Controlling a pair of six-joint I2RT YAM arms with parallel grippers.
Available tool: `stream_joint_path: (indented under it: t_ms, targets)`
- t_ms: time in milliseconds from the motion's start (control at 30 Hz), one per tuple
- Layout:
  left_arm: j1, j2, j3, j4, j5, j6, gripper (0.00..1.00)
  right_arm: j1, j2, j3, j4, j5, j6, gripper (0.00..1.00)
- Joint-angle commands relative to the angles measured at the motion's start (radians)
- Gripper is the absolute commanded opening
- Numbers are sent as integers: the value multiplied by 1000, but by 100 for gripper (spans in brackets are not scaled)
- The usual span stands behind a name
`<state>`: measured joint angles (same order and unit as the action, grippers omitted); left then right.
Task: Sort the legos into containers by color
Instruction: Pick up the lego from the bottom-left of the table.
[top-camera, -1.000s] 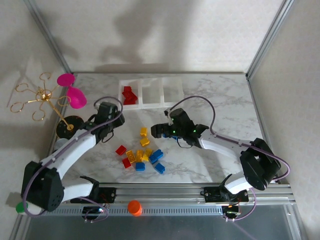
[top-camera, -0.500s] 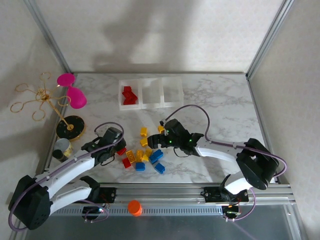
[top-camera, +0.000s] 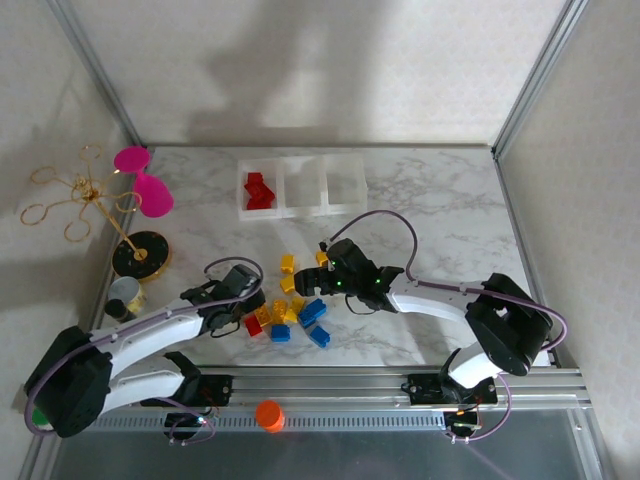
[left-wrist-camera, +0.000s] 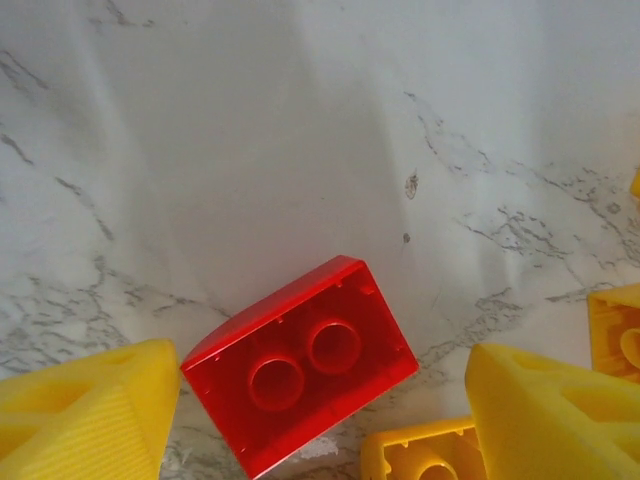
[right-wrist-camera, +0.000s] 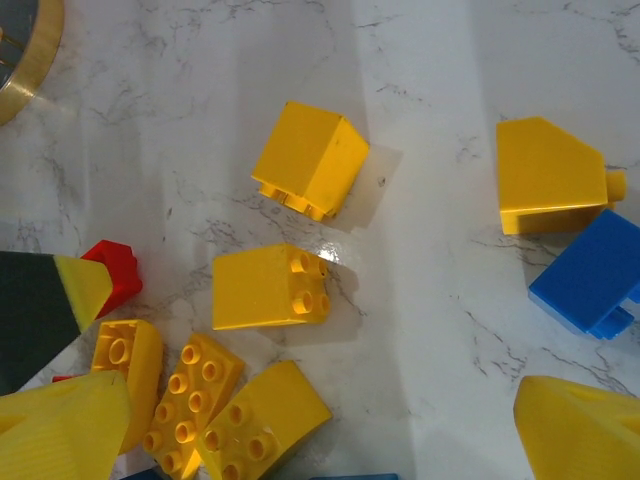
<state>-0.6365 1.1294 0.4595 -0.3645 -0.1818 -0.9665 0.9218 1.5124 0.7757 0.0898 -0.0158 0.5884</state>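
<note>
The legos lie in a loose pile (top-camera: 285, 308) of red, yellow and blue bricks at the table's near middle. The containers (top-camera: 340, 183) stand in a row at the back, and the left bin holds red bricks (top-camera: 258, 190). My left gripper (left-wrist-camera: 320, 425) is open and low over the pile's left side. A red brick (left-wrist-camera: 300, 378) lies upside down between its yellow fingertips (left-wrist-camera: 85, 415), apart from both. My right gripper (right-wrist-camera: 320, 435) is open above yellow bricks (right-wrist-camera: 270, 288). A blue brick (right-wrist-camera: 590, 272) lies to its right.
A pink goblet (top-camera: 150, 190) and a gold wire stand (top-camera: 138, 255) occupy the back left. A small cup (top-camera: 125, 295) sits beside the left arm. An orange cap (top-camera: 268, 413) rests on the front rail. The two grippers are close together over the pile.
My left arm has swung from near the bins down to the pile, its jaws widening over a red brick. My right gripper has shifted toward the pile and stayed open.
</note>
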Motion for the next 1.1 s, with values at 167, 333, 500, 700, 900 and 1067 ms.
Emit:
stream_joint_path:
  t_ms: [167, 333, 500, 700, 900, 1067]
  targets:
    - [-14, 87, 10, 75, -29, -4, 65, 11, 9, 0, 5, 34, 11, 99]
    - [-17, 121, 22, 91, -59, 6, 59, 10, 13, 5, 1, 38, 11, 99]
    - [-18, 123, 28, 84, -66, 11, 51, 11, 10, 9, -2, 41, 10, 99]
    - [-17, 91, 76, 42, -103, 44, 50, 8, 2, 25, -12, 52, 5, 99]
    - [4, 125, 269, -17, -191, 134, 52, -35, -19, 68, -33, 57, 4, 99]
    - [77, 250, 449, 0, -184, 220, 52, -118, -56, 81, -6, 29, 17, 99]
